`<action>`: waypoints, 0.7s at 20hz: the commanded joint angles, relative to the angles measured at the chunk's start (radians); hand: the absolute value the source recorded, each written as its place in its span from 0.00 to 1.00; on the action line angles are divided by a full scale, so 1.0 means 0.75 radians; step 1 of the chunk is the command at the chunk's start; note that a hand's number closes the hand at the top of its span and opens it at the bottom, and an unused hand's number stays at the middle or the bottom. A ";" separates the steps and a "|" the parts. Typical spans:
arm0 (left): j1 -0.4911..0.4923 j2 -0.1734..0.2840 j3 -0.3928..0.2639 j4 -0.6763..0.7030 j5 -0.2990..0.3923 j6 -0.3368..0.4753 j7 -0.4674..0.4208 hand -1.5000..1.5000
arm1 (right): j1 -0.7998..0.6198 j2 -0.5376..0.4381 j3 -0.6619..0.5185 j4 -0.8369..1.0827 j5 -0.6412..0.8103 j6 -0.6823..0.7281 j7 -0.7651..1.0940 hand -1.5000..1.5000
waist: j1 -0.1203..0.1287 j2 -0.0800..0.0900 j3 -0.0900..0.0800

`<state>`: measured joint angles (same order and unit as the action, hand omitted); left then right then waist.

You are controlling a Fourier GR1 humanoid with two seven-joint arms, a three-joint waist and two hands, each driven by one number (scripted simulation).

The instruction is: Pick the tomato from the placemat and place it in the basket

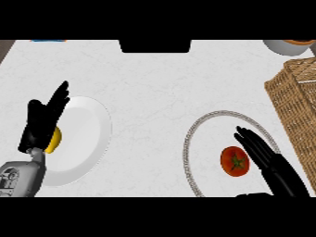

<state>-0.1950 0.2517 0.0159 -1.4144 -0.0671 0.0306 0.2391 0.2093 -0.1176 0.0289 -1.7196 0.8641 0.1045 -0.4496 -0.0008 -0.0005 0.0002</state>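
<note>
Tomato (234,160), red with a green stalk scar, lay on the round white placemat (201,129) with its beaded rim, toward the side nearer the basket (304,106). The right hand (266,155) stood just beside the tomato on its basket side, fingers straight and extended, open and holding nothing; contact with the tomato could not be confirmed. The woven wicker basket stood just beyond the placemat's edge on that same side. Well apart from the placemat on its opposite side sat a white plate (85,139) carrying a yellow item (53,140), largely hidden. The left hand (42,122) rested over that plate's outer edge, fingers straight, open.
</note>
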 commanded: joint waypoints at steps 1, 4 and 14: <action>0.051 -0.019 0.009 -0.060 -0.032 -0.024 0.005 0.50 | -0.066 0.016 0.015 0.097 0.013 -0.042 -0.016 0.00 | 0.001 0.000 0.000; 0.009 -0.083 -0.007 -0.013 -0.061 0.009 0.005 0.50 | -0.010 0.026 0.063 -0.008 0.030 0.000 0.055 0.00 | -0.002 0.000 0.000; -0.017 -0.067 0.020 -0.069 -0.086 -0.014 0.070 0.50 | -0.101 0.002 0.050 0.174 0.147 -0.242 -0.087 1.00 | 0.000 0.000 0.000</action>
<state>-0.1902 0.2149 0.0435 -1.4208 -0.1114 0.0033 0.2351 0.1451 -0.1215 0.0564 -1.6112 0.9348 -0.0005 -0.4853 -0.0023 -0.0041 -0.0065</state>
